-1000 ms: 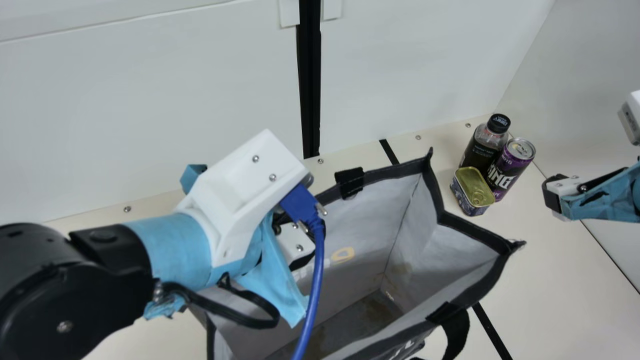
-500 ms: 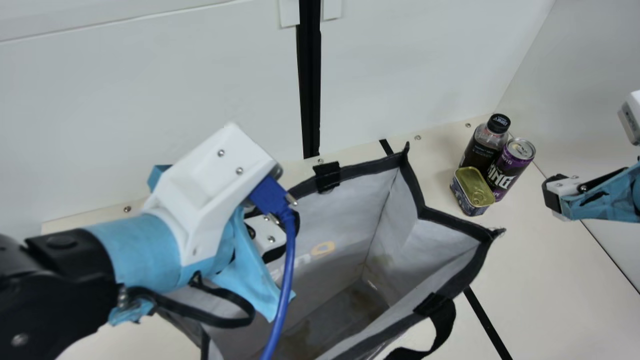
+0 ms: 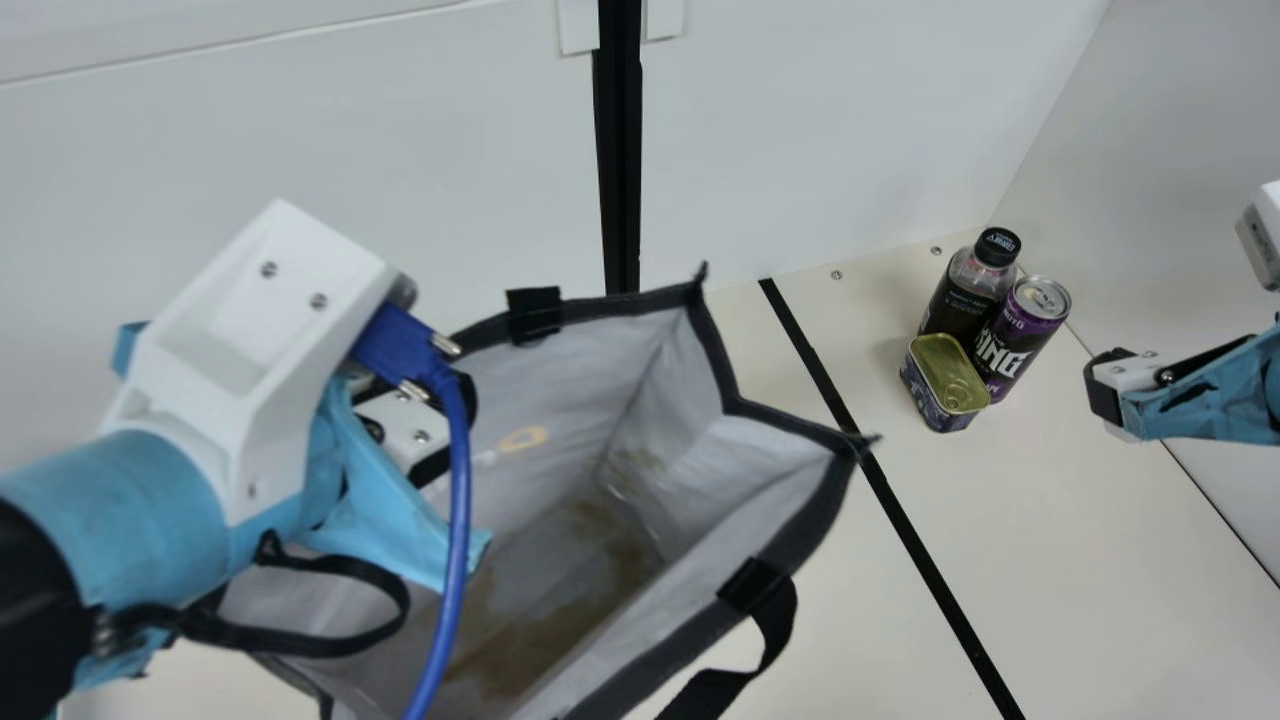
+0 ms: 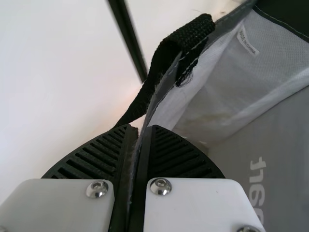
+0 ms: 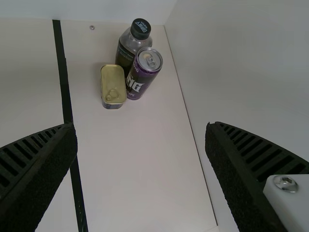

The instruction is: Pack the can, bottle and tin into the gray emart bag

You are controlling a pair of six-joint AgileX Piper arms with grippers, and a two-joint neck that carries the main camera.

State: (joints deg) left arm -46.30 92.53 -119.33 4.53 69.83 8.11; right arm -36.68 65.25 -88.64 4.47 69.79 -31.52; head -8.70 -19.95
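Walls (image 3: 300, 180) of white colour stand behind the desk (image 3: 1080, 560) and at its right side. The desk is cream, and one black line (image 3: 905, 520) crosses it. Left arm (image 3: 130, 520), which wears a blue cover, reaches over the left part of the bag (image 3: 765, 465). This bag is gray, with dark rim, and its mouth is open upward; the floor inside has brownish stains. If the bottom touches the desk, I cannot tell. Black strap (image 3: 775, 620) loops out from the near side of the rim.

Left gripper (image 3: 405, 428) is at the rim of the bag. In its wrist view the jaws are pressed near to each other and pinch this rim, beside a strap. Blue cable (image 3: 458, 500) hangs in front of it. Right gripper (image 3: 1105, 390) is above the right part of the desk, apart from the three goods. Its jaws are spread wide, and between them the desk can be seen.

Bottle (image 3: 965, 295) with black cap stands upright outside the bag, near the far right corner of the desk. Purple can (image 3: 1015, 335) is upright just beside it, toward the right wall. Tin (image 3: 945, 380) is the lowest one; it lies with its golden lid up, close in front of both.
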